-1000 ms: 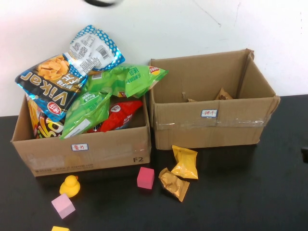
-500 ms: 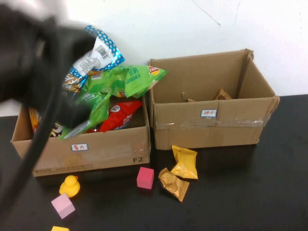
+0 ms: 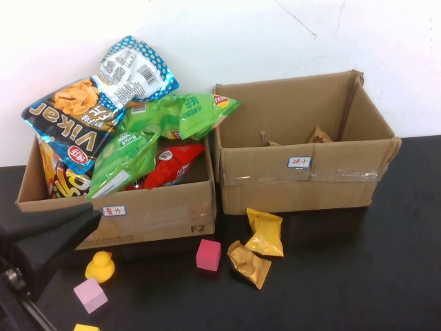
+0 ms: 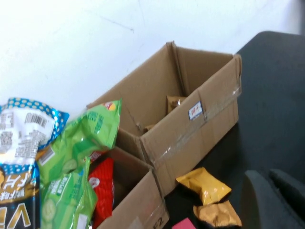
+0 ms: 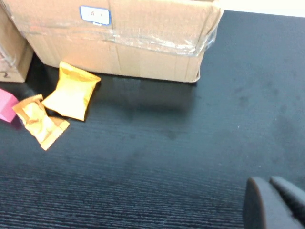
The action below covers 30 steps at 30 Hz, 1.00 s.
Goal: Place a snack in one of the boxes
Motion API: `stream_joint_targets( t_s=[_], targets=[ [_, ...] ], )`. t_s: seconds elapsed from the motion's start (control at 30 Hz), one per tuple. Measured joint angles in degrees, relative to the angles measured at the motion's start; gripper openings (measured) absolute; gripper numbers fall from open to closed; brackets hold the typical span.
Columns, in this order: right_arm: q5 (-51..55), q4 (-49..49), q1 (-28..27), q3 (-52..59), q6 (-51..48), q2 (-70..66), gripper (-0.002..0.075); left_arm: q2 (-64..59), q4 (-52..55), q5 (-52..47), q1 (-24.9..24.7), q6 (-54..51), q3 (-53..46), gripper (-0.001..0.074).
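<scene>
My left gripper (image 4: 274,200) shows only as a dark shape cut off at the lower right corner of my left wrist view; whether its fingers are apart I cannot tell. My right gripper (image 5: 276,202) is cropped the same way at the lower right of the right wrist view. In the high view, my left arm (image 3: 41,241) hides the lower left corner of the left box (image 3: 158,221). The yellow block (image 3: 86,327) is cut by the bottom edge. The box labels (image 3: 299,163) read 薯片 (chips) on the left and 饼干 (biscuits) on the right.
</scene>
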<state>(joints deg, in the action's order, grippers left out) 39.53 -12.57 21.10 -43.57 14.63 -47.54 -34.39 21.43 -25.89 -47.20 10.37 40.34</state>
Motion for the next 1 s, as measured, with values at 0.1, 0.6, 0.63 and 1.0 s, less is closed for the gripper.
stream_joint_targets(
  t_s=[0.1,0.6,0.63,1.0],
  targets=[
    [0.0,0.0,0.0,0.0,0.0,-0.26,0.0,0.05,0.14,0.91,0.0,0.13,-0.09,-0.0001],
    [0.08,0.0,0.0,0.0,0.0,-0.37,0.0,1.11,0.58,2.27,0.36,0.8,-2.27,-0.0001],
    [0.08,0.0,0.0,0.0,0.0,-0.38,0.0,2.12,0.32,2.8,1.15,0.89,-3.59,-0.0001],
    [0.08,0.1,0.0,0.0,0.0,-0.66,0.0,25.82,-13.26,13.26,28.04,1.03,-24.7,-0.0001]
  ],
)
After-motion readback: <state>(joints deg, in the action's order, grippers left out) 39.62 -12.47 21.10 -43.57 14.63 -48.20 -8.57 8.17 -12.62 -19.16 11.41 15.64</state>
